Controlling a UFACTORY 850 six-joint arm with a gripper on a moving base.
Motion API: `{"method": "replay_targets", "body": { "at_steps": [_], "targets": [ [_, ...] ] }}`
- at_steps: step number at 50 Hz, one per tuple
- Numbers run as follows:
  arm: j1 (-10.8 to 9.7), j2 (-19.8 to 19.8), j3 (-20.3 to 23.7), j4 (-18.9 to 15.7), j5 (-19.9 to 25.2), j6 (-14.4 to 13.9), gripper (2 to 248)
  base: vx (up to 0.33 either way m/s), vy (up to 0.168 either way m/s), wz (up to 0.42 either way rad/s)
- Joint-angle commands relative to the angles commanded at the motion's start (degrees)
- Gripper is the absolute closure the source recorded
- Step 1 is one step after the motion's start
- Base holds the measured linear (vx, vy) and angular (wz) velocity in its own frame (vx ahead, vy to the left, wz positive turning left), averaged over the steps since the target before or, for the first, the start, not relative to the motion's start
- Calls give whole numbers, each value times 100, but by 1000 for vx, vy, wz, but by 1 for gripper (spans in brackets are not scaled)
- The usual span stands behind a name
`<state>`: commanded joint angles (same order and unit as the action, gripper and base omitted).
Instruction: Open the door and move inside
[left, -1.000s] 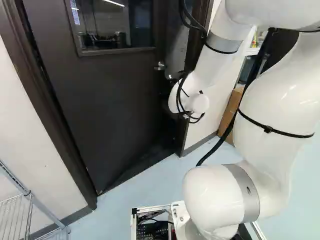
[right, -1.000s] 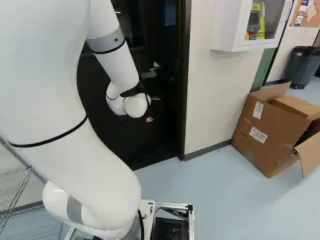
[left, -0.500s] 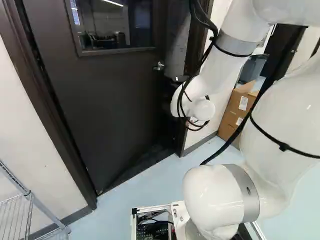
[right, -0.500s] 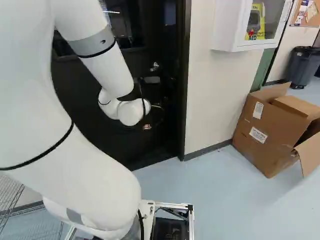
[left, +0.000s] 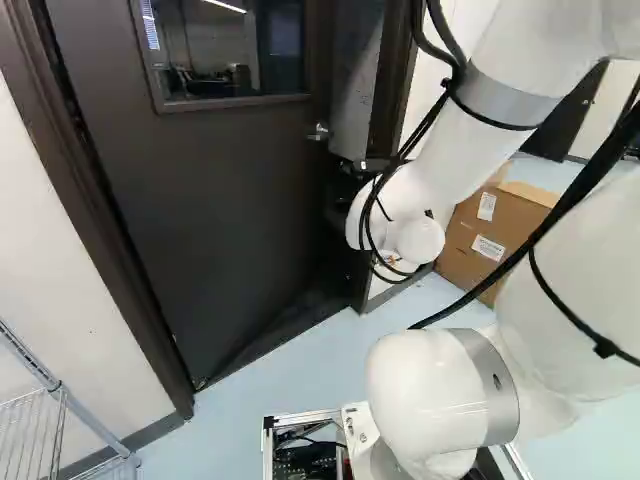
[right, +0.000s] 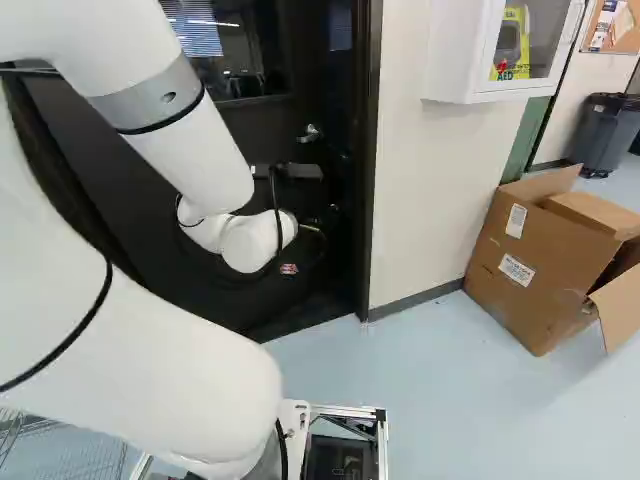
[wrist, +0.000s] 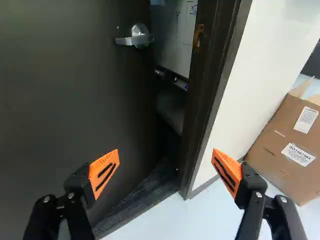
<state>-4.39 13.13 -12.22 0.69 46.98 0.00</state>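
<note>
In the right base view the gripper's dark body (right: 289, 268) shows just past the white wrist, against the door (right: 140, 170). The wrist view has the gripper (wrist: 165, 156) open, its orange-padded fingers wide apart with nothing between them. Ahead of it the dark door (wrist: 65, 100) stands ajar, swung away from its frame (wrist: 208, 95). The silver lever handle (wrist: 134, 38) is ahead of the fingers, untouched. Through the gap beside the handle, part of the room beyond shows. The left base view shows the door (left: 220, 200) with its window and handle (left: 318, 132).
Right of the doorway is a pale wall (right: 430, 190) with a white cabinet (right: 465, 60) on it. An opened cardboard box (right: 540, 260) stands on the floor by that wall, with a grey bin (right: 606, 135) farther back. A wire rack (left: 35, 430) stands near left.
The arm has swung its elbow outward and lowered its wrist a little, shifting slightly right in the left base view and left in the right one. Base and door show no movement.
</note>
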Motion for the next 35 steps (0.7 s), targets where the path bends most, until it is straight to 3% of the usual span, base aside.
{"method": "replay_targets", "body": {
  "at_steps": [35],
  "targets": [
    [0,8,7,0,0,0,3,33,0,-1]
  ]
}}
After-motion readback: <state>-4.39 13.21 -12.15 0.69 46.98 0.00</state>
